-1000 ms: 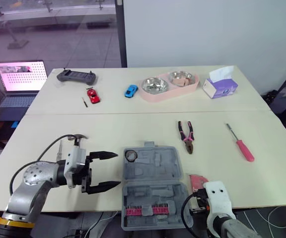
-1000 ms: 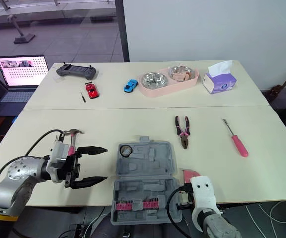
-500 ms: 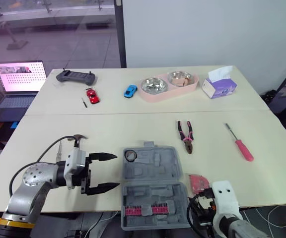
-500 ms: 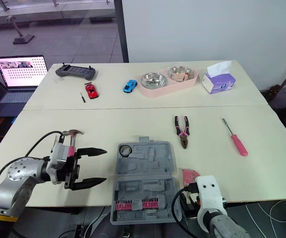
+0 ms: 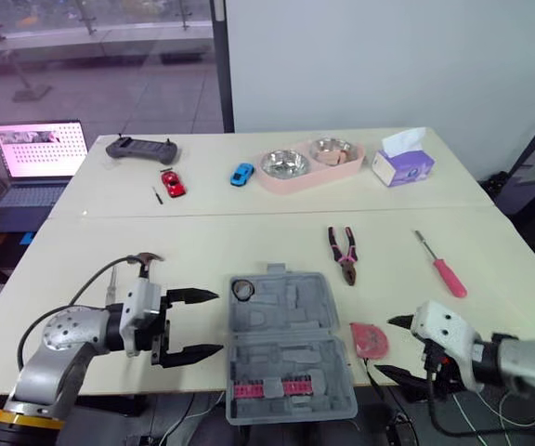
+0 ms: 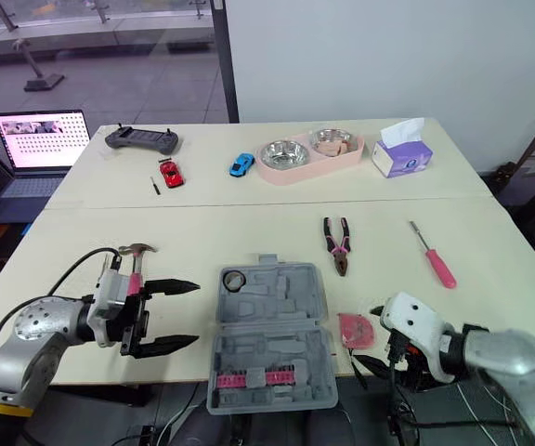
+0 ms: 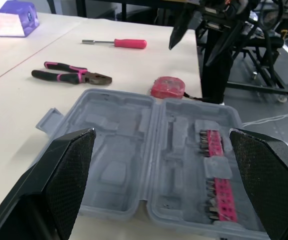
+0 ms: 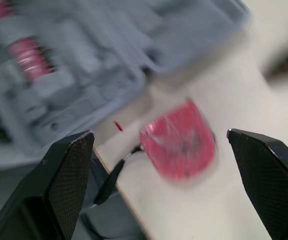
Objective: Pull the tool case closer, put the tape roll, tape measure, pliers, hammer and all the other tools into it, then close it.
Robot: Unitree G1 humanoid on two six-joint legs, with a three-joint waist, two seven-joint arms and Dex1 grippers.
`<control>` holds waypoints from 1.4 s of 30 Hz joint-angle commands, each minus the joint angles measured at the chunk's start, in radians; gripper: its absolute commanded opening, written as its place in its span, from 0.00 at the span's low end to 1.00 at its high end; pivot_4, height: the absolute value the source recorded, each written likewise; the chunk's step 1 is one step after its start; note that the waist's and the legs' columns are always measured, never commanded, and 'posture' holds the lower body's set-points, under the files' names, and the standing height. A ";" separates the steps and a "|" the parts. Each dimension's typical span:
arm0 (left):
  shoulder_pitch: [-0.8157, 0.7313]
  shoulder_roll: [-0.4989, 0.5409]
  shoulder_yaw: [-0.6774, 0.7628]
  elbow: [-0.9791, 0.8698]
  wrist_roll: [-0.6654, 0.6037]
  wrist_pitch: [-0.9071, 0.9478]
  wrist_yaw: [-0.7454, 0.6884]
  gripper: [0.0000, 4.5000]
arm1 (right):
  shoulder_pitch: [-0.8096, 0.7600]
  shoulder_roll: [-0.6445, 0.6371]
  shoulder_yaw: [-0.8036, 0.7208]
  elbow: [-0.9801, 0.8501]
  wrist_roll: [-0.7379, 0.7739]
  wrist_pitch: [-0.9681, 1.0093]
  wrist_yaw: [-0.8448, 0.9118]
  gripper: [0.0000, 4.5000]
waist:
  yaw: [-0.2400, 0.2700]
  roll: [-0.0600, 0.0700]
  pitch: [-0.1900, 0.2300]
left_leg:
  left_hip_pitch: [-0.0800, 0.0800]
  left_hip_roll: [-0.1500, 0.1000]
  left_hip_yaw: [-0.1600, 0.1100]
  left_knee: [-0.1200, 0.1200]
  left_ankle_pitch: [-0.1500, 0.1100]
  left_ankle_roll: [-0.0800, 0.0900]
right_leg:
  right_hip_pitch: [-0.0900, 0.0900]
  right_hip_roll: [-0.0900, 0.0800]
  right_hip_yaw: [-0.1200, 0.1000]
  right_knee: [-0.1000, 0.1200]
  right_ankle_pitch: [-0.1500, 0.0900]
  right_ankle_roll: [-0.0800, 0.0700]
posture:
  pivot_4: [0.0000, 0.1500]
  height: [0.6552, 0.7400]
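Left gripper (image 5: 218, 322), spread wide and empty, hovers just left of the open tool case (image 5: 286, 344); the eye views add the hammer (image 5: 143, 261) behind its wrist. Right of the case, the tape measure (image 8: 179, 145) lies before the right gripper (image 5: 385, 346), which is wide open and empty.

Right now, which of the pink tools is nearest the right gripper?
The tape measure beside the tool case, just in front of the right gripper; the pliers and screwdriver lie farther back.
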 commanded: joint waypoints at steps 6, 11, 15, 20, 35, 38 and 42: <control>0.041 0.018 0.037 -0.067 -0.008 0.001 0.030 1.00 | -0.287 -0.048 0.249 0.354 -0.180 -0.366 0.198 0.99 | 0.000 0.000 0.000 | -0.007 -0.002 0.001 0.000 0.000 0.001 | -0.007 0.000 0.000 0.000 0.004 -0.001 | 1.00 1.00; 0.079 0.023 0.053 -0.097 -0.012 0.001 0.052 1.00 | -0.379 -0.022 0.338 0.481 -0.270 -0.465 0.207 0.99 | 0.003 0.000 0.000 | -0.012 -0.003 0.000 0.001 0.000 0.000 | -0.011 -0.001 0.000 0.000 0.004 -0.001 | 1.00 1.00; 0.098 0.027 0.056 -0.115 -0.011 0.001 0.065 1.00 | -0.427 0.013 0.379 0.539 -0.305 -0.447 0.188 0.99 | 0.002 0.001 0.000 | -0.012 -0.003 0.000 0.002 0.001 -0.002 | -0.011 0.000 0.000 0.001 0.004 -0.006 | 1.00 1.00; 0.106 0.033 0.062 -0.125 -0.014 0.006 0.077 1.00 | -0.436 0.021 0.390 0.566 -0.308 -0.447 0.191 0.99 | 0.003 0.001 0.000 | -0.012 -0.003 0.000 0.002 0.001 -0.002 | -0.012 0.000 0.000 0.001 0.004 -0.006 | 1.00 1.00; 0.091 0.046 0.057 -0.126 -0.013 0.018 0.089 1.00 | -0.433 0.057 0.392 0.574 -0.287 -0.429 0.195 0.63 | 0.002 0.001 0.000 | -0.012 -0.003 0.000 0.002 0.001 -0.002 | -0.012 0.000 0.000 0.001 0.005 -0.006 | 1.00 1.00; 0.089 0.045 0.058 -0.126 -0.012 0.021 0.092 1.00 | -0.445 0.042 0.365 0.532 -0.251 -0.397 0.213 0.63 | 0.002 0.001 0.000 | -0.012 -0.003 0.000 0.002 0.001 -0.002 | -0.012 0.000 0.001 0.001 0.005 -0.006 | 1.00 1.00; 0.087 0.047 0.063 -0.119 -0.010 0.021 0.098 1.00 | -0.488 0.010 0.335 0.448 -0.206 -0.292 0.239 0.63 | 0.001 0.002 0.000 | -0.012 -0.003 0.000 0.002 0.001 -0.002 | -0.012 0.000 0.001 0.002 0.005 -0.006 | 1.00 1.00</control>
